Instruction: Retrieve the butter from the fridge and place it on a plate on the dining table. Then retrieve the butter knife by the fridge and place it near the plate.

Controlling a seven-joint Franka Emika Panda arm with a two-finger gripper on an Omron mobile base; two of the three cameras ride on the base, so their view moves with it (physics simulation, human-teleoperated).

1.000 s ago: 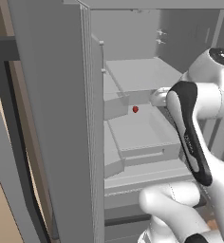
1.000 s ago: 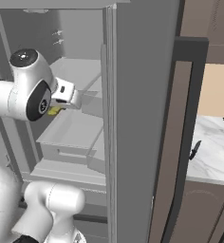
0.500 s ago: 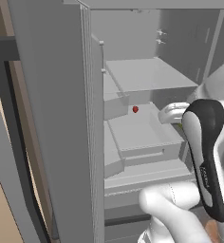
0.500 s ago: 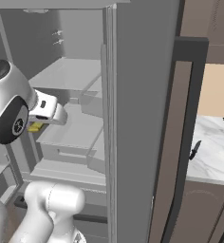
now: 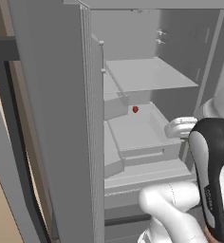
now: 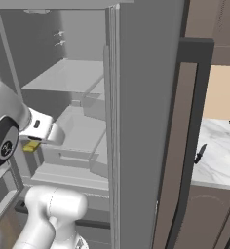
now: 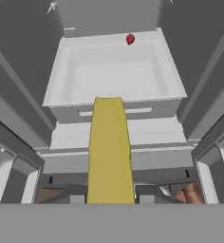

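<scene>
The white, grey-veined marble surface (image 6: 219, 153) lies to the right, beyond dark brown cabinetry, with a small dark item (image 6: 200, 153) resting on it. The tall grey fridge (image 5: 52, 118) stands open, showing pale shelves and a shallow open drawer (image 7: 115, 71) holding a tiny red round item (image 5: 135, 109). The butter (image 7: 110, 152), a slim yellow stick, is clamped in the hand (image 6: 33, 145), held in front of that drawer and clear of it.

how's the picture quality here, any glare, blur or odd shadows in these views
Left base view: flat, even light, no glare, sharp; fridge interior uniformly grey. Right base view: equally sharp, soft shading under the shelves. Hand view: the butter looms large and stretched from closeness, edges slightly soft; the tiny red item stays crisp.
</scene>
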